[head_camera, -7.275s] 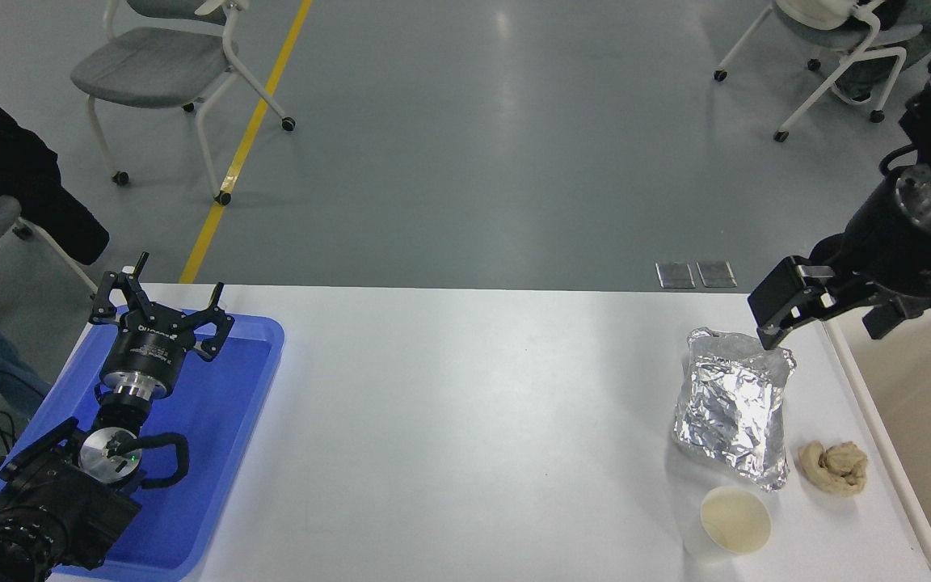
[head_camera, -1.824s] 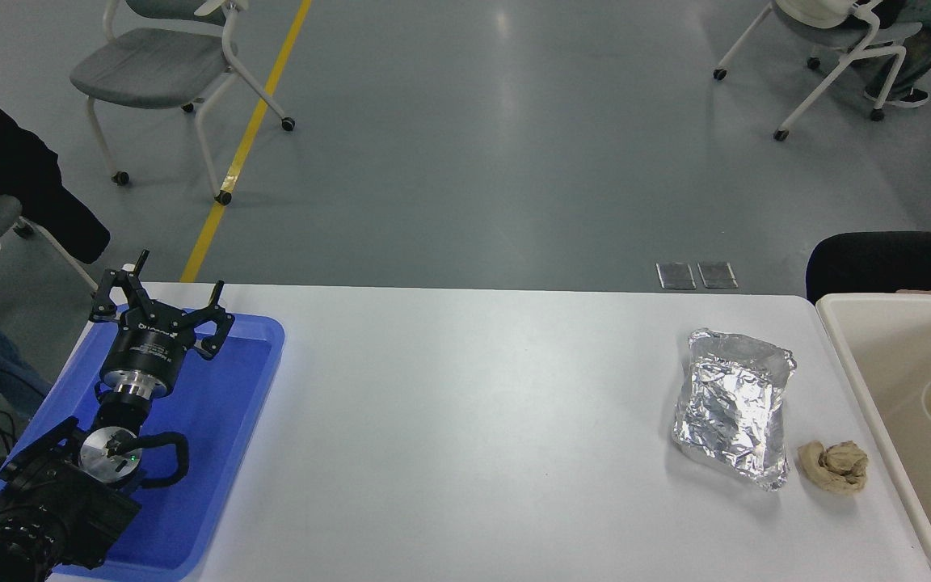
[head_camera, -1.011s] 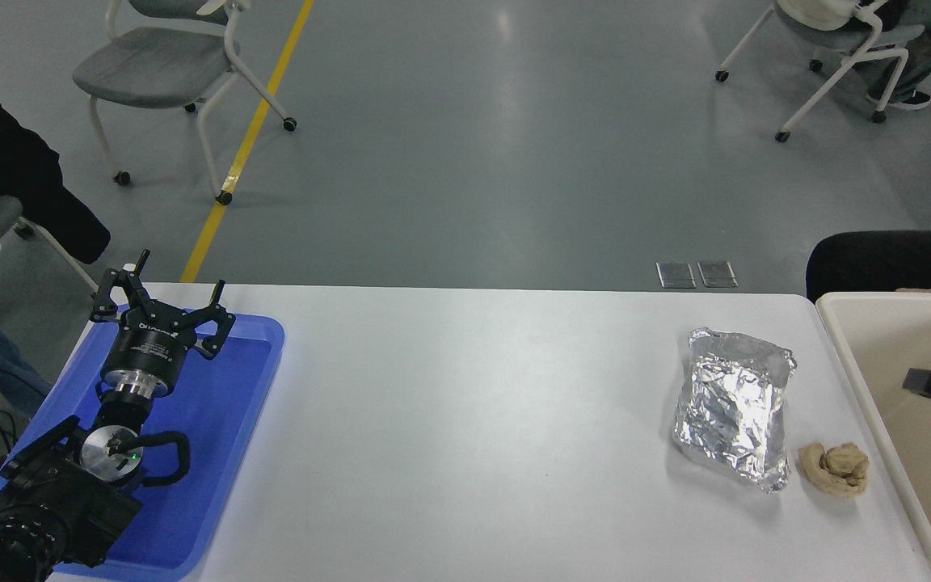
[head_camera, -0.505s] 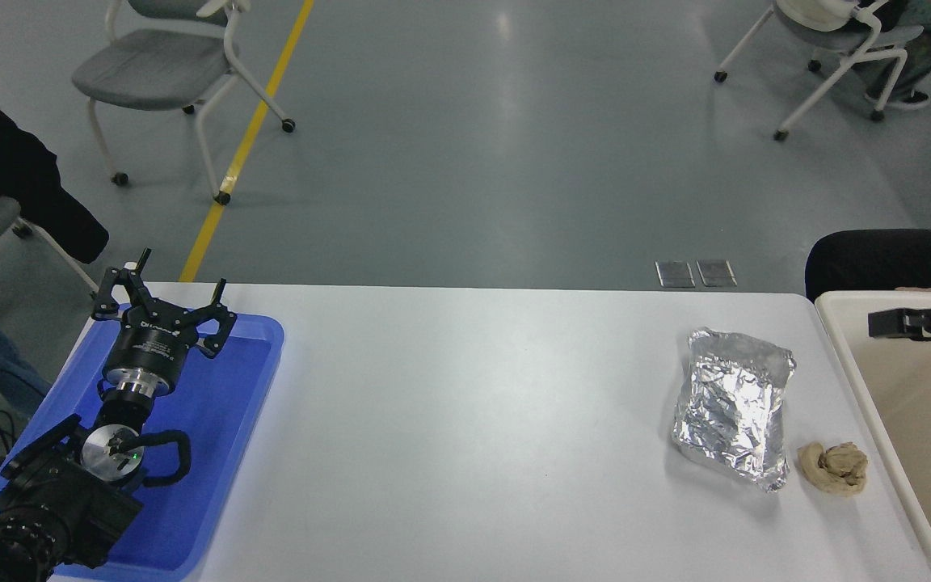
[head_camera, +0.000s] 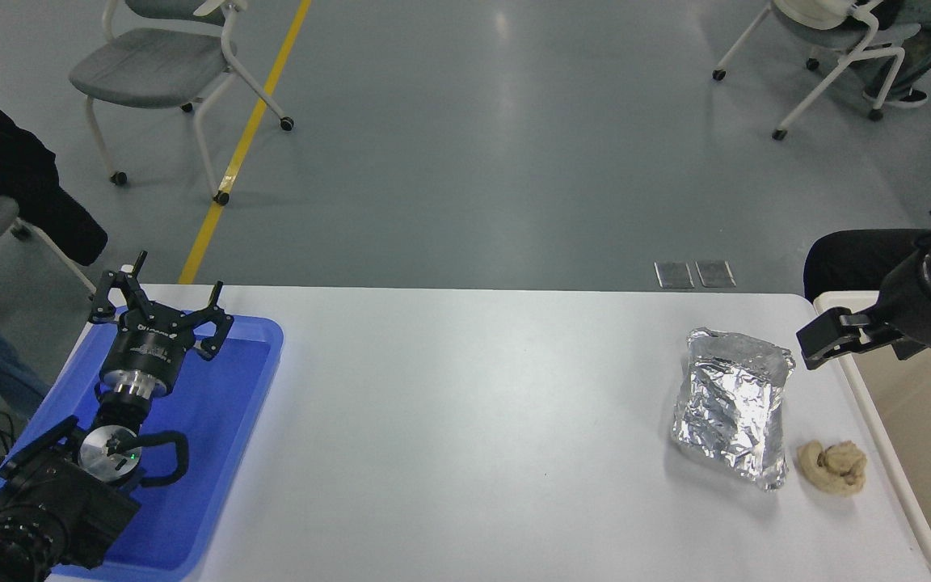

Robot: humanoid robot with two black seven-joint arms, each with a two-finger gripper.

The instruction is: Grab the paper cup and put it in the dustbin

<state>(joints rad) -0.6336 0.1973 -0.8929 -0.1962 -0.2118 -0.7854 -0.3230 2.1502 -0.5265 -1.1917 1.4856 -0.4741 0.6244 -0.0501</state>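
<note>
The paper cup is nowhere to be seen on the table (head_camera: 465,420); it may lie inside the dustbin (head_camera: 869,396) at the right edge, whose visible floor shows nothing, though much of the bin is cut off. By that reading the drop looks done and the step in hand is an approach to the next item. The next move calls for clearing the rim on the way to the foil packet (head_camera: 730,414) beside it. The right gripper (head_camera: 825,342) hangs over the bin's far left corner, holding nothing; its jaws stand fully apart. A dough-like lump (head_camera: 833,467) lies nearer. The left gripper (head_camera: 160,314) rests spread wide over the blue tray (head_camera: 231,420).
</note>
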